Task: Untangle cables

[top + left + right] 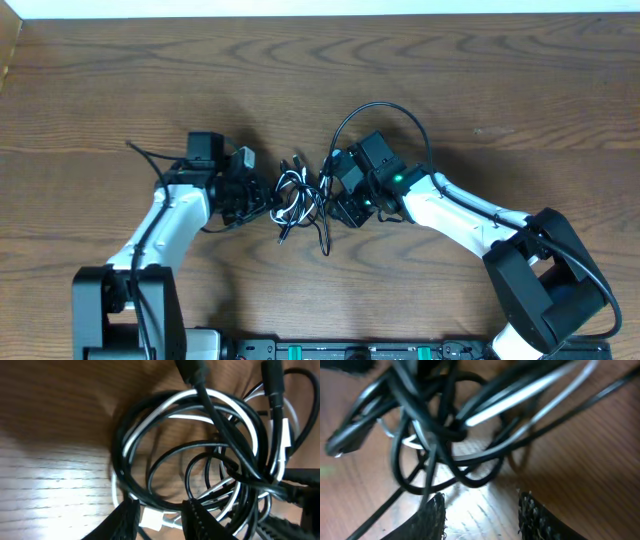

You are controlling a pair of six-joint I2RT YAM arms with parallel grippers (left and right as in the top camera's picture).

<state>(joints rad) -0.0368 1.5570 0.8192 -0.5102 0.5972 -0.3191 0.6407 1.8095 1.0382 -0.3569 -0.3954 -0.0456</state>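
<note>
The cables [300,195] lie in one tangle of black and white loops at the table's middle, between my two grippers. The left gripper [262,200] sits at the tangle's left side. In the left wrist view, its jaws [159,510] stand apart, with the white cable's plug [150,519] and a black loop [150,495] lying between the fingertips. The right gripper [335,200] is at the tangle's right side. The right wrist view shows it open [481,502] over bare wood, the knotted black and white cords [455,430] just ahead of its fingertips.
A thicker black arm wire [375,115] arcs above the right wrist. The wooden table [480,80] reaches a pale back edge. A black rail [350,350] runs along the front between the arm bases.
</note>
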